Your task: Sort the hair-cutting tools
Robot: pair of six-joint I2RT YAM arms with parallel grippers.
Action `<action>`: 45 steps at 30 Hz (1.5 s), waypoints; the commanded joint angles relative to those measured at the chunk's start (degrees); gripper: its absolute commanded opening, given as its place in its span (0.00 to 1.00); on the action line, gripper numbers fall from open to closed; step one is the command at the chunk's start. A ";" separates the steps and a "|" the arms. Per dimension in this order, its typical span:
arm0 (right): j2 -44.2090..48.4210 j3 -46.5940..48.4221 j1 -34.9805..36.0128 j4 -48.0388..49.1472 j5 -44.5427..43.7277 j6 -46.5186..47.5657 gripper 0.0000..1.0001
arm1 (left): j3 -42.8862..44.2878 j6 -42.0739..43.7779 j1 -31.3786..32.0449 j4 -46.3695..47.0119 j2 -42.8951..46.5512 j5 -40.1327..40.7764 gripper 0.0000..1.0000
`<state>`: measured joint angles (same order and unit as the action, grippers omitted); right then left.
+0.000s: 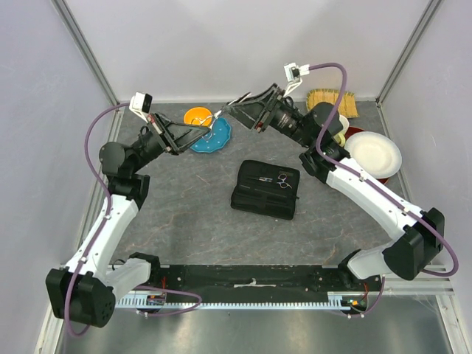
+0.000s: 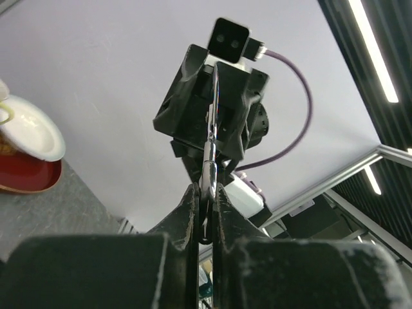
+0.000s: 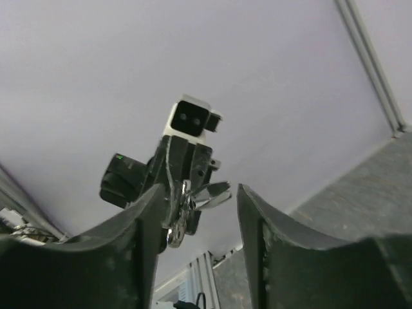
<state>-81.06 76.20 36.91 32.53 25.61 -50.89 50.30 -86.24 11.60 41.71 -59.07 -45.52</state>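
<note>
Both arms are raised above the back of the table, tip to tip. My left gripper (image 1: 212, 124) is shut on a slim silver pair of scissors (image 1: 220, 118). In the left wrist view the scissors (image 2: 210, 151) stick up from between the closed fingers (image 2: 190, 212) of the left gripper (image 2: 205, 205), towards the right gripper's black body. My right gripper (image 1: 237, 110) stands open. In its own view the scissors (image 3: 205, 196) hang beside its left finger (image 3: 147, 222), with a gap to the other finger; the right gripper (image 3: 199, 193) holds nothing. A second pair of scissors (image 1: 274, 178) lies on the black zip case (image 1: 258, 198).
An orange bowl (image 1: 198, 116) and a blue plate (image 1: 215, 139) sit at the back, under the left gripper. A white plate (image 1: 375, 153) over a red bowl and a bamboo mat (image 1: 332, 102) are at the back right.
</note>
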 commanded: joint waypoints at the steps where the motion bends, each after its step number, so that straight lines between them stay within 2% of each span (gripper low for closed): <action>1: 1.25 2.46 0.36 -16.16 -2.12 11.05 0.67 | -0.73 2.92 -5.86 -2.16 -1.13 -6.06 0.02; 2: 2.38 2.46 0.36 -21.32 -5.53 12.38 0.80 | -1.08 3.96 -7.10 -2.60 -1.75 -7.21 0.02; 3: 3.00 2.46 0.45 -24.16 -8.18 13.79 0.83 | -1.00 4.93 -8.24 -3.65 -2.19 -8.44 0.02; 4: 4.05 2.37 0.27 -26.97 -10.90 15.89 0.86 | -0.65 6.42 -9.82 -8.62 -2.54 -10.80 0.02; 5: 4.50 2.20 0.19 -32.30 -18.32 16.70 0.87 | 0.57 11.13 -10.45 -11.80 -3.50 -11.86 0.02; 6: 4.85 2.11 0.27 -36.53 -22.31 17.05 0.87 | 1.37 14.40 -10.80 -16.53 -4.12 -12.75 0.02; 7: 4.59 2.45 0.10 -40.23 -26.01 17.14 0.86 | 2.51 18.08 -11.07 -26.41 -4.65 -13.89 0.02; 8: 4.07 2.81 0.10 -48.19 -31.09 16.88 0.86 | 4.87 26.04 -11.15 -32.77 -5.61 -13.98 0.02; 9: 3.28 3.16 -0.25 -52.27 -37.58 16.45 0.85 | 6.02 29.51 -11.24 -37.88 -7.27 -13.55 0.02; 11: 1.18 3.08 -0.69 -60.96 -43.42 15.04 0.84 | 8.31 37.32 -11.33 -49.11 -9.48 -12.67 0.02; 15: -1.12 -1.31 -1.75 -66.72 -50.73 11.70 0.82 | 7.53 41.06 -11.33 -53.14 -13.96 -14.60 0.02; 24: -9.11 -9.14 -6.76 -69.10 -52.67 8.44 0.72 | 6.65 45.36 -11.33 -56.83 -20.12 -14.07 0.02; 31: -15.61 -11.78 -10.27 -65.85 -50.13 10.72 0.54 | 6.56 46.86 -11.33 -58.06 -21.79 -13.63 0.02; 45: -20.37 -16.00 -14.05 -54.34 -43.45 18.71 0.43 | 7.44 48.00 -11.33 -58.06 -24.34 -14.25 0.02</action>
<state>-100.99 61.73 23.79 -27.16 -19.92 -35.97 55.90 -40.80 0.45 -16.88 -82.89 -57.49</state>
